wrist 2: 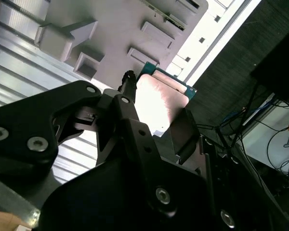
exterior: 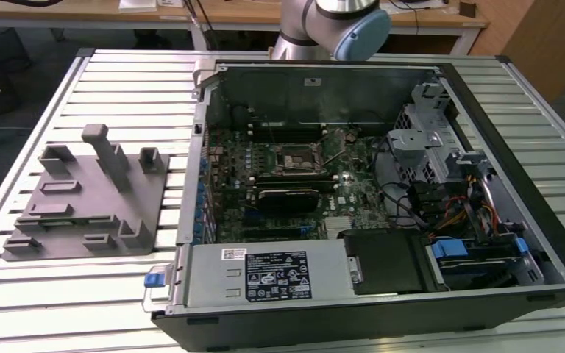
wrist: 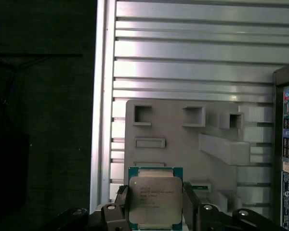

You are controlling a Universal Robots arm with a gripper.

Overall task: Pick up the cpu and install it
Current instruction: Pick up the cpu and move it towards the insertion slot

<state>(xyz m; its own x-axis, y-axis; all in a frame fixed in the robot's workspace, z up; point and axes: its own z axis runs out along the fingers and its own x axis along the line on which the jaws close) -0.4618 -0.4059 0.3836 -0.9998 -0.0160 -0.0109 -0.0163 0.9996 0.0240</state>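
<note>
The cpu [wrist: 155, 199], a flat square chip with a silver top and a green rim, sits between the black fingers [wrist: 190, 202] of my gripper [wrist: 155, 208], which is shut on its two opposite edges. In the second wrist view the cpu [wrist 2: 161, 98] shines bright in the gripper [wrist 2: 156, 115]. It hangs in the air above the grey fixture plate [wrist: 173, 130], near the plate's edge. In the exterior view the motherboard's empty socket [exterior: 296, 157] lies inside the open computer case [exterior: 518, 184].
The grey fixture plate [exterior: 86, 198] with upright posts lies on the slatted metal table [exterior: 126, 81] at the exterior view's left of the case. The arm's base [exterior: 332, 26] stands behind the case. Drive cages, cables and a power supply [exterior: 263, 276] crowd the case.
</note>
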